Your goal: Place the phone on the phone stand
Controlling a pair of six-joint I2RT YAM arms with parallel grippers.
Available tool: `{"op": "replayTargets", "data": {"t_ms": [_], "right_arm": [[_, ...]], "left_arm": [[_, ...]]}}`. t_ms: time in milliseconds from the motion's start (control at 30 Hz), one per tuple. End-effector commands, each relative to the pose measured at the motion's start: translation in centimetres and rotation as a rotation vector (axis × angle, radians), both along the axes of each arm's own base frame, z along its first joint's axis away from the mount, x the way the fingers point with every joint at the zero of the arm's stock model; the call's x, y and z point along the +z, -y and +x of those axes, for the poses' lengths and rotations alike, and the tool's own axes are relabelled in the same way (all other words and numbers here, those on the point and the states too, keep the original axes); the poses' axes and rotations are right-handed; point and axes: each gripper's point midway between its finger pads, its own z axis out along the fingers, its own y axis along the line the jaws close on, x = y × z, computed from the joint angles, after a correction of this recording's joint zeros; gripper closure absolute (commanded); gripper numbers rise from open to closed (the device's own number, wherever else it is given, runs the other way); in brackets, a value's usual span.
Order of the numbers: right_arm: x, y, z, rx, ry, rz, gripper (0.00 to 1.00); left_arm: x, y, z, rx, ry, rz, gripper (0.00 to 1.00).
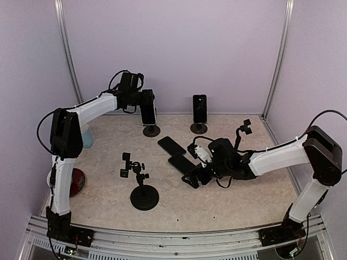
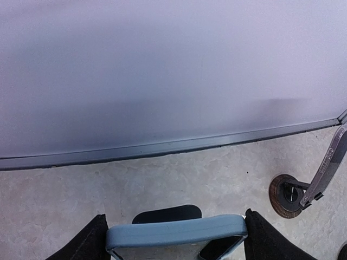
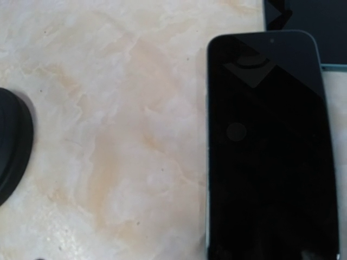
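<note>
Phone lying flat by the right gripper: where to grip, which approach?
Pinch the flat phone across its long edges, mid-length, coming straight down. It lies screen-up on the table, so only its thin sides are free; another phone crowds its top end.

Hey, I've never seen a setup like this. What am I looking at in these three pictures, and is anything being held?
These are two white robot arms bolted to the near edge of a table, each ending in two-finger jaws. The wide picture comes from a fixed camera above and behind them. The other two come from small cameras on the wrists.

The left arm reaches to the back. Its jaws are shut on a light blue phone, held at a stand with a round base; I cannot tell if it is seated yet. Beside it, a black phone already stands on its own stand.

A dark phone and a second one lie flat mid-table. The right arm hovers near them, jaws open, holding nothing. An empty clamp stand sits in front.
</note>
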Motion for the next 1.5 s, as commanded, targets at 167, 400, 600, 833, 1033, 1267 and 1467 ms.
{"op": "replayTargets", "data": {"t_ms": [167,400,600,833,1033,1267,1467], "right_arm": [[0.1,-0.3,0.2,-0.011,0.018,0.010,0.00],[0.3,-0.1,0.3,-0.014,0.022,0.006,0.00],[0.2,-0.2,0.4,-0.013,0.024,0.000,0.00],[0.3,-0.3,0.5,-0.011,0.028,-0.005,0.00],[0.3,-0.2,0.5,-0.013,0.029,-0.007,0.00],[0.2,-0.1,0.5,-0.015,0.029,-0.009,0.00],[0.1,0.0,0.4,-0.021,0.025,-0.010,0.00]], "left_arm": [[-0.2,0.6,0.5,0.008,0.001,-0.022,0.51],[-1.1,0.4,0.9,0.016,-0.013,-0.017,0.50],[-2.0,0.7,1.0,0.008,-0.024,-0.016,0.48],[-2.0,0.7,1.2,0.010,-0.020,-0.014,0.46],[-2.2,0.6,1.5,0.008,-0.012,-0.021,0.40],[-2.7,0.7,1.8,0.000,-0.008,-0.033,0.33],[-2.9,0.9,2.0,-0.009,-0.007,-0.051,0.32]]}}
